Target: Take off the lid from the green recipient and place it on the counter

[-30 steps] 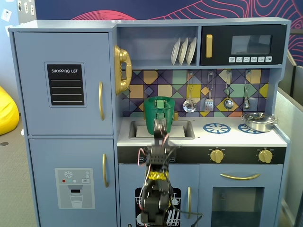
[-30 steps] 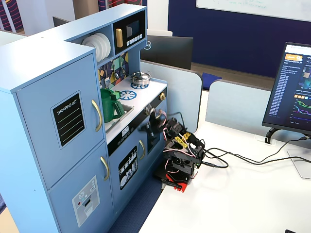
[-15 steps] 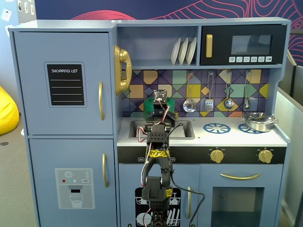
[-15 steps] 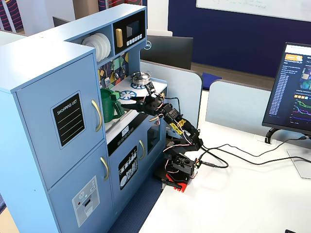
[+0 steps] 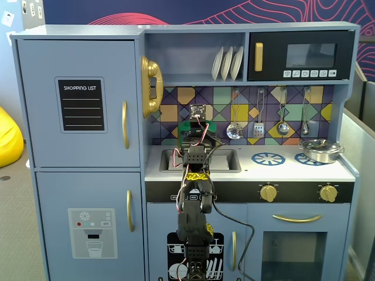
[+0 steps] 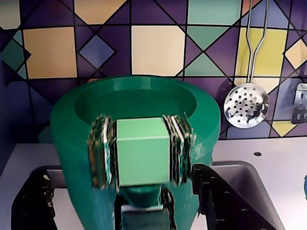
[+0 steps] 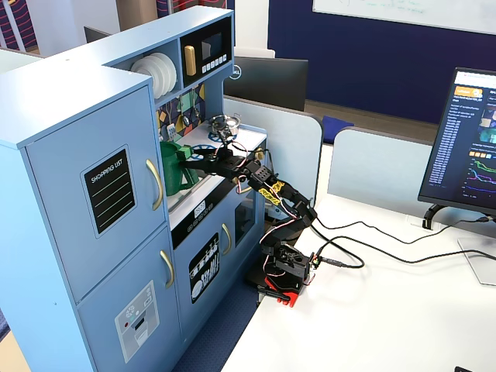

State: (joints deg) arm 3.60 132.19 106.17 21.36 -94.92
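The green recipient (image 6: 76, 143) stands upright at the left of the white counter (image 6: 283, 163), its ribbed handle strip (image 6: 142, 151) facing the wrist camera. Its top (image 6: 136, 100) shows a sunken green surface, and I cannot tell whether that is the lid or the inside. No centre tab shows. My gripper (image 6: 120, 172) is open, one black jaw on each side of the recipient's lower body. In a fixed view the arm covers most of the recipient (image 5: 186, 126). In the other fixed view the gripper (image 7: 188, 157) is at the recipient (image 7: 170, 169).
The recessed sink (image 5: 225, 161) shows on both sides of the recipient. Two burner rings (image 5: 268, 158) and a silver pot (image 5: 321, 150) are to the right on the counter (image 5: 252, 171). A skimmer (image 6: 246, 105) and other utensils hang on the tiled back wall.
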